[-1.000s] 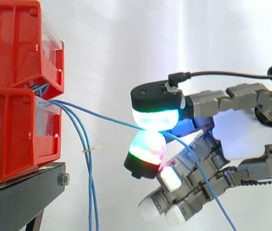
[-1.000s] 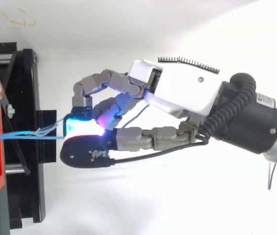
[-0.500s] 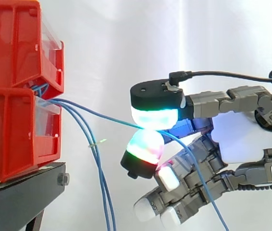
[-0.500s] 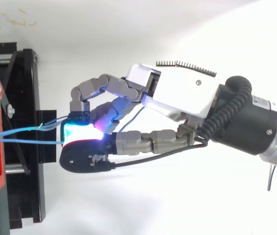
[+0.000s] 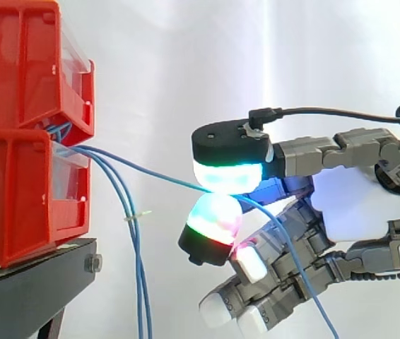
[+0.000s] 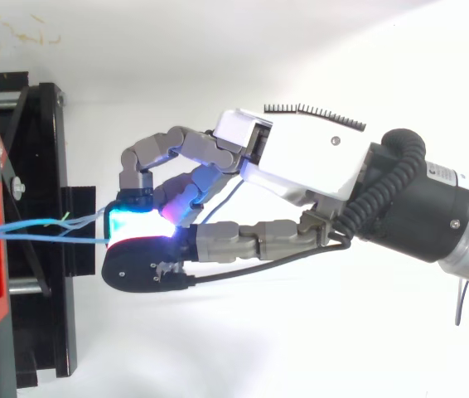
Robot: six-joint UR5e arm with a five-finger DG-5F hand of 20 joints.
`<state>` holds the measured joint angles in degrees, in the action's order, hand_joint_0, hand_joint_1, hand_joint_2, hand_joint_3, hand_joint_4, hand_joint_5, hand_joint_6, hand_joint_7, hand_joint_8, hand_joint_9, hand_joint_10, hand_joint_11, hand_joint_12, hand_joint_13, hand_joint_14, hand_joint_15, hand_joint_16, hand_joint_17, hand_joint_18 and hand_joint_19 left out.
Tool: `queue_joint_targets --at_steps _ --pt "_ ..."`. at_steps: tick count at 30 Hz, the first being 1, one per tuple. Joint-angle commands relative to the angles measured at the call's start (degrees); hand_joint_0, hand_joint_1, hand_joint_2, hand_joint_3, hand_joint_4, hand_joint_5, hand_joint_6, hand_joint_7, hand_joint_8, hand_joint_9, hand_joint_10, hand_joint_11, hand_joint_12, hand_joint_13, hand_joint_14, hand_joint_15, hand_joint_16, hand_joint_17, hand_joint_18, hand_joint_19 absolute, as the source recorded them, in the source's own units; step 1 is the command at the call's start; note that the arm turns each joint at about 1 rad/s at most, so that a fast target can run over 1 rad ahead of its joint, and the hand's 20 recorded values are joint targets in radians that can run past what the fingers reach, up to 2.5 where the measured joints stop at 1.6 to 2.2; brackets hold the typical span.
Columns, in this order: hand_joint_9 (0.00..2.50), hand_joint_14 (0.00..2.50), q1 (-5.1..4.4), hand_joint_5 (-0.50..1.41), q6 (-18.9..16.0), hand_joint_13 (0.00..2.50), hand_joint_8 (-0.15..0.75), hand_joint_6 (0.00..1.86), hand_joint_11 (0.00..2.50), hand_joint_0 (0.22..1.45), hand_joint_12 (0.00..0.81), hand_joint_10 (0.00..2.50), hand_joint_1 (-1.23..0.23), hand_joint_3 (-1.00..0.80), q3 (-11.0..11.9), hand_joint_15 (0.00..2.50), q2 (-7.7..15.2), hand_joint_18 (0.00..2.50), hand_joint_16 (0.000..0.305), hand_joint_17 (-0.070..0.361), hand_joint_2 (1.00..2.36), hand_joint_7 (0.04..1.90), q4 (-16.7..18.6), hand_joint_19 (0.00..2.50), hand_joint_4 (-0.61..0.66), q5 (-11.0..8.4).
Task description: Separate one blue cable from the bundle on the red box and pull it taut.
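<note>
My hand (image 6: 309, 157) pinches one blue cable (image 5: 150, 171) between glowing pads, out in front of the red box (image 5: 16, 191); it runs straight from the box (other strands (image 5: 138, 282) hang just beside the box).

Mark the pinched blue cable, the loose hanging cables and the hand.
pinched blue cable (image 5: 150, 171): side view, mid-span ahead of the pinch.
hanging cables (image 5: 138, 282): side view, lower part of the drooping run.
hand (image 6: 309, 157): top view, white back shell.
</note>
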<state>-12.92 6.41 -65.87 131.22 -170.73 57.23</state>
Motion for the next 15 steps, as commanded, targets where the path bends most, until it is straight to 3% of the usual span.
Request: queue_joint_targets --at_steps 1,15 --pt "1.16 0.01 0.00 -0.13 0.01 0.81 0.427 0.93 0.71 0.65 0.457 0.01 -0.78 0.10 -0.04 0.37 0.00 0.73 0.056 0.126 1.00 1.34 -0.04 0.27 -0.03 -0.01" --pt "1.17 0.01 0.00 -0.13 0.01 0.83 0.436 0.93 0.72 0.63 0.462 0.01 -0.78 0.10 -0.04 0.37 0.00 0.75 0.057 0.128 1.04 1.33 -0.04 0.25 -0.03 -0.01"
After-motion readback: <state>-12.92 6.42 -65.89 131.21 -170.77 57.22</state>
